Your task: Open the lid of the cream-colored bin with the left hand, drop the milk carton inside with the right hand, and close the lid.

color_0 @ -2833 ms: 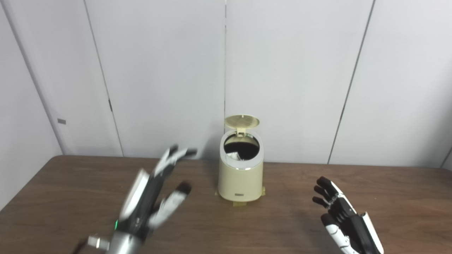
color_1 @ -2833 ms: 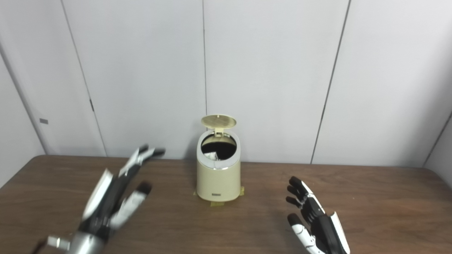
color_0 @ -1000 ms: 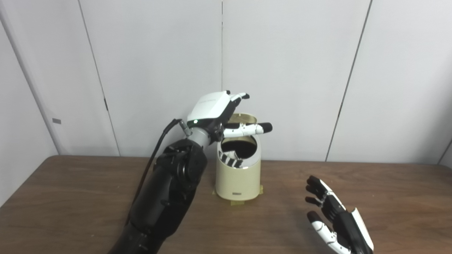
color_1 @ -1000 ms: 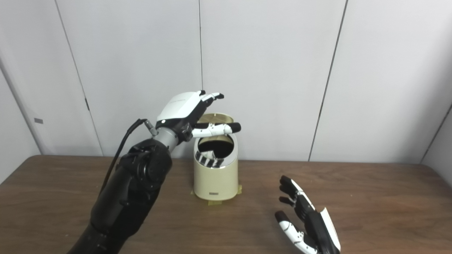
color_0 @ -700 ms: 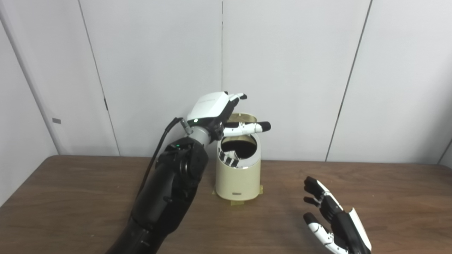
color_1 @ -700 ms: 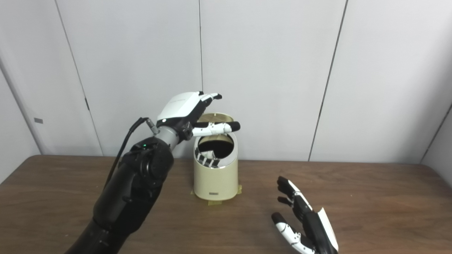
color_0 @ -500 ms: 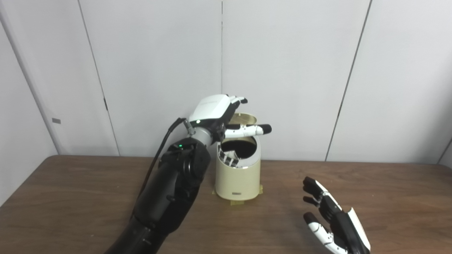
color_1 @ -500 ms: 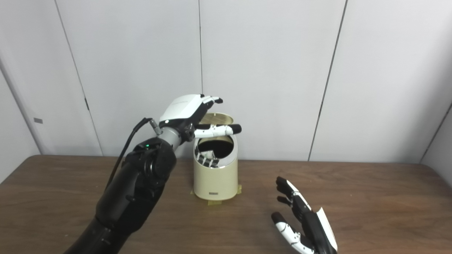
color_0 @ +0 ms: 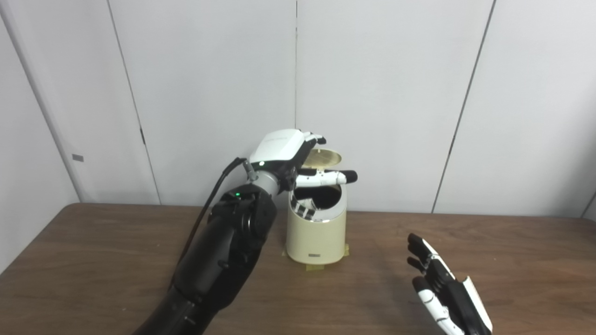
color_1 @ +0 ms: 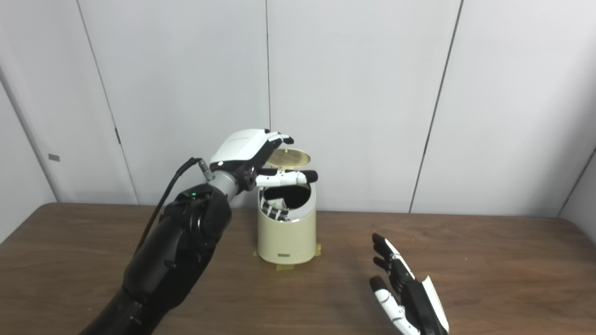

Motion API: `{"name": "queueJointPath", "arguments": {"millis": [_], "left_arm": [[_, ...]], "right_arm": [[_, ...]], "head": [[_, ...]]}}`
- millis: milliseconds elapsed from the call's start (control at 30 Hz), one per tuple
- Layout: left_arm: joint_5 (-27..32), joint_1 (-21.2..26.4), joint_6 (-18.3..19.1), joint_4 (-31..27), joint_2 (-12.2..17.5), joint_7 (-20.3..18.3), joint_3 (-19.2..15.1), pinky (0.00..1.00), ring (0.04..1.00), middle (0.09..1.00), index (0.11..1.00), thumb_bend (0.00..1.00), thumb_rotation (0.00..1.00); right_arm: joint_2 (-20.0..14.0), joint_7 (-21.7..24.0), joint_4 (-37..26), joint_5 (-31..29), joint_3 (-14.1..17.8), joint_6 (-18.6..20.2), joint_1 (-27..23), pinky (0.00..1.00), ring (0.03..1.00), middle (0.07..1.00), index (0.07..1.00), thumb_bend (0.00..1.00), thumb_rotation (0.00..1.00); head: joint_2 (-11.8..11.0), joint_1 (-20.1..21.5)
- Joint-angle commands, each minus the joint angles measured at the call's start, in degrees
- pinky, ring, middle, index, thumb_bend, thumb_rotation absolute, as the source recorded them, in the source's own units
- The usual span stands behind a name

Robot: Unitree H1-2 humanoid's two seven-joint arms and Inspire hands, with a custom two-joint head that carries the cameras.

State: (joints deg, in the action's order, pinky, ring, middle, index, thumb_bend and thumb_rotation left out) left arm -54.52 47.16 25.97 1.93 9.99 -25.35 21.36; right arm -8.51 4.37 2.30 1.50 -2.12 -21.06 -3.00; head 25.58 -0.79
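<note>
Lid (color_0: pixel 322 157) at frame centre stands raised; left hand (color_0: pixel 284 151), fingers spread, holds nothing over it. A push off-centre may jolt the bin (color_0: pixel 316 232). Right hand (color_0: pixel 447 293) spread, empty.

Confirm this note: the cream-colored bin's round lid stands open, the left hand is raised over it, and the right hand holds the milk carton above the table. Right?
Not quite. The right hand holds nothing: it is open and empty, low over the brown wooden table, as the left eye view shows. The rest holds: the cream-colored bin has its round lid up, and the left hand is raised over it.
</note>
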Motion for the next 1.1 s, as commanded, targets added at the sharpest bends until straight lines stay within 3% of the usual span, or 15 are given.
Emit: {"name": "queueJointPath", "arguments": {"millis": [0,233,433,1067], "left_arm": [[-0.6,2.6,-0.4,-1.6,0.4,1.5,-0.3,1.00,1.000,0.947,0.881,1.00,0.99],[0.0,0.8,-0.9,-3.5,0.5,2.0,-0.3,1.00,1.000,0.904,0.854,0.99,0.98],[-0.5,0.1,-0.7,-5.0,1.0,0.7,0.2,1.00,1.000,0.918,0.864,0.98,0.99],[0.6,-3.7,-0.2,-4.3,1.1,-0.5,0.6,1.00,0.998,0.902,0.862,1.00,1.00]], "right_arm": [[0.4,0.1,3.6,0.4,-0.3,-3.1,2.1,0.86,0.919,0.937,0.918,0.18,0.76],[0.4,0.1,3.9,0.7,-0.5,-3.4,1.9,0.89,0.942,0.953,0.930,0.19,0.78],[0.4,0.6,3.8,-0.2,-0.6,-2.8,1.8,0.89,0.942,0.955,0.930,0.19,0.78],[0.8,1.6,0.6,-1.9,-0.8,-0.4,3.3,0.91,0.949,0.954,0.934,0.22,0.77]], "head": [[0.1,-0.1],[0.2,-0.1],[0.2,-0.2],[1.7,0.7]]}}
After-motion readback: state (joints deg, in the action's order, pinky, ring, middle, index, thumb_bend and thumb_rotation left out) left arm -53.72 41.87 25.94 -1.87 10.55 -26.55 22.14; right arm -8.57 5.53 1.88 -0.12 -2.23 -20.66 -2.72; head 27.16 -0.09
